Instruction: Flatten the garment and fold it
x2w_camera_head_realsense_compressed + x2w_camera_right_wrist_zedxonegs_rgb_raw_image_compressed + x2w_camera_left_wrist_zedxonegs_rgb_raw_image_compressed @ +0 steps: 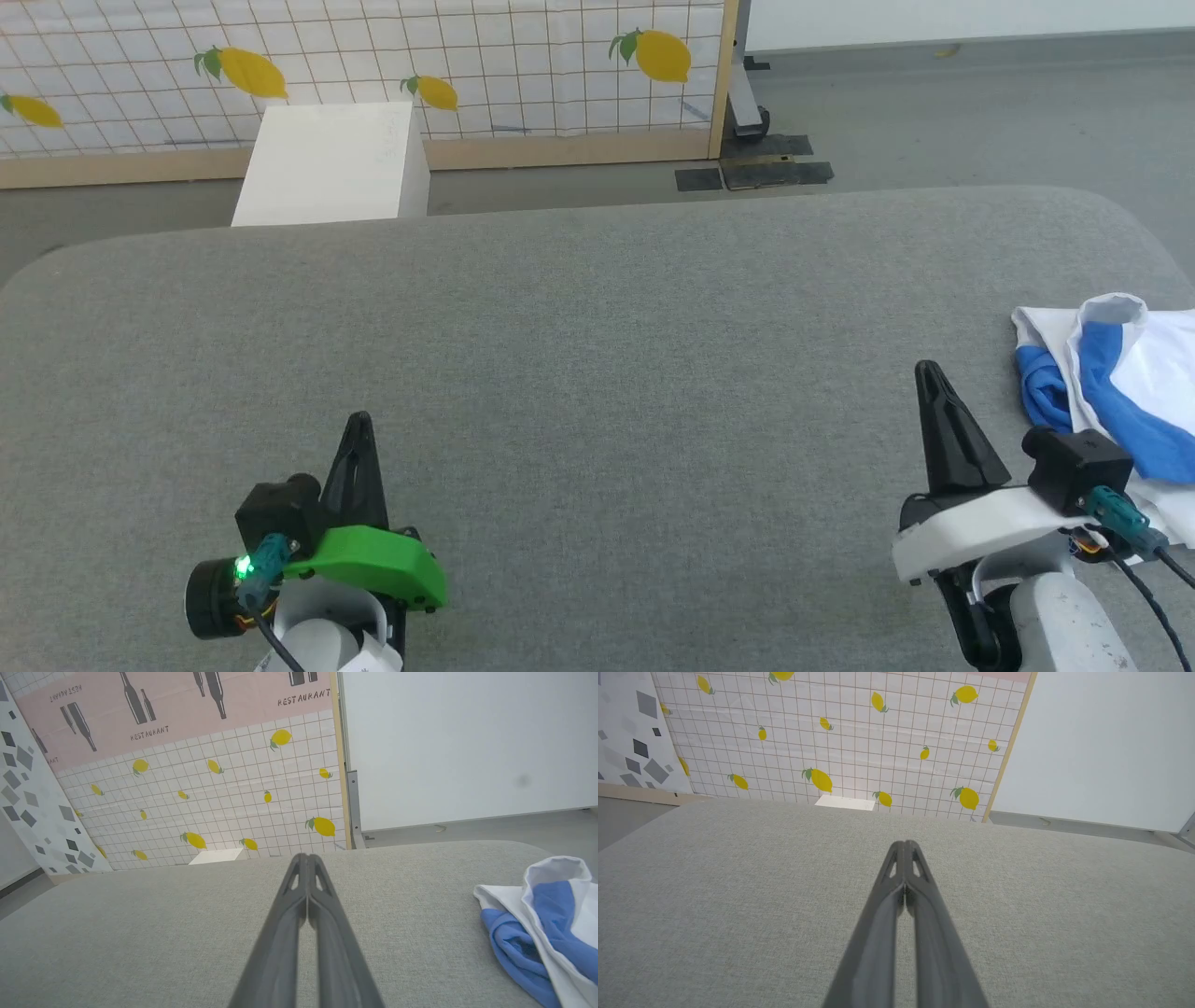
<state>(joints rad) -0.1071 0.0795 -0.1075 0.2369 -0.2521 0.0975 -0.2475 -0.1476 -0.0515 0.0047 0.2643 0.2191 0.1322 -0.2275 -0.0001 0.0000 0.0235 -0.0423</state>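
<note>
Head view: garment [1156,366], apparently crumpled, on grey table [597,355]

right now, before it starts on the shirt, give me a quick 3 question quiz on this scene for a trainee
1. How do the jaws of the left gripper and the right gripper stand, and do they hold anything?
2. True or false: the garment lies spread flat in the middle of the grey surface.
3. Which is nearer the garment? A: left gripper. B: right gripper. C: both equally.

Key
1. Both shut, holding nothing.
2. False: it lies bunched at the surface's right edge, with a blue sleeve crumpled beside the white cloth.
3. B.
</note>
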